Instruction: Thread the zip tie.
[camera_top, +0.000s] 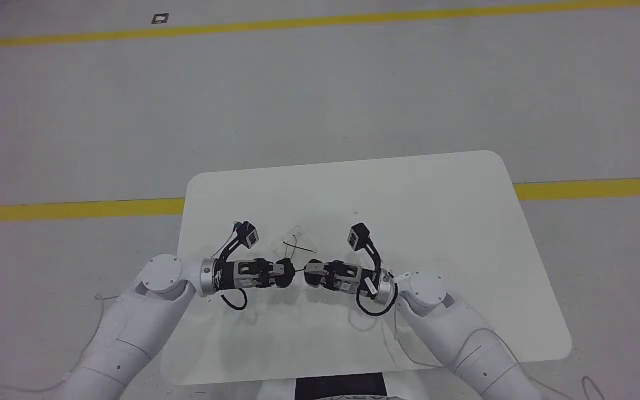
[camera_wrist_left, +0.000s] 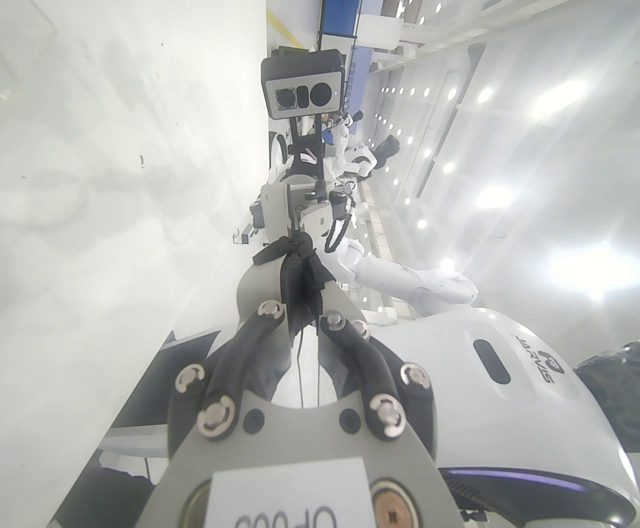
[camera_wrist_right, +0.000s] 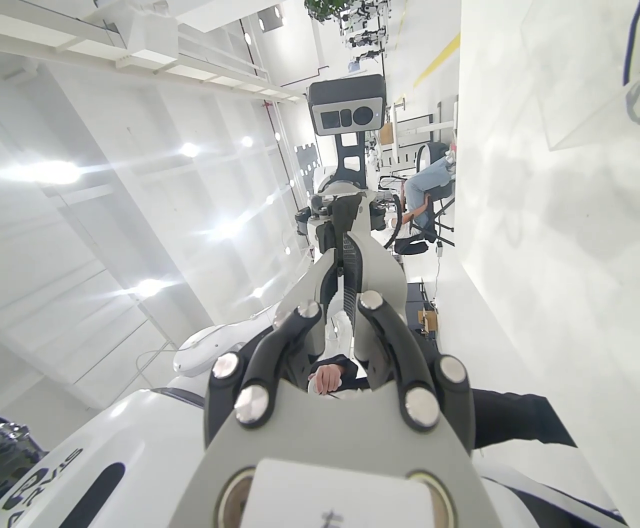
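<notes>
The zip tie (camera_top: 294, 247) shows from above as two thin dark strands crossing in a flat X just beyond the spot where the two grippers meet. One strand has its long axis running near to far: it starts at the tip of the left gripper (camera_top: 286, 268) and leans slightly right toward its far end. The other strand lies almost left to right, with its right end a little nearer. The left gripper (camera_wrist_left: 300, 272) is clenched, its dark-padded fingers (camera_wrist_left: 292, 280) pressed flat together, and the strand seems pinched between them. The right gripper (camera_top: 310, 269) faces it tip to tip, all but touching, so both arms lie along one left-to-right line. In its own wrist view the right gripper (camera_wrist_right: 345, 255) is also clenched, fingers (camera_wrist_right: 352, 260) closed against each other. Whether any part of the tie sits between them cannot be made out. Both grippers hang over the near middle of the white table (camera_top: 450, 220), with the tie above the surface or resting lightly on it; which one cannot be told. Past the table is pale grey floor with a yellow line (camera_top: 90, 209) running out from behind the table on both sides. A second yellow line (camera_top: 300, 22) lies farther off, with a small dark marker (camera_top: 160, 18) next to it.
</notes>
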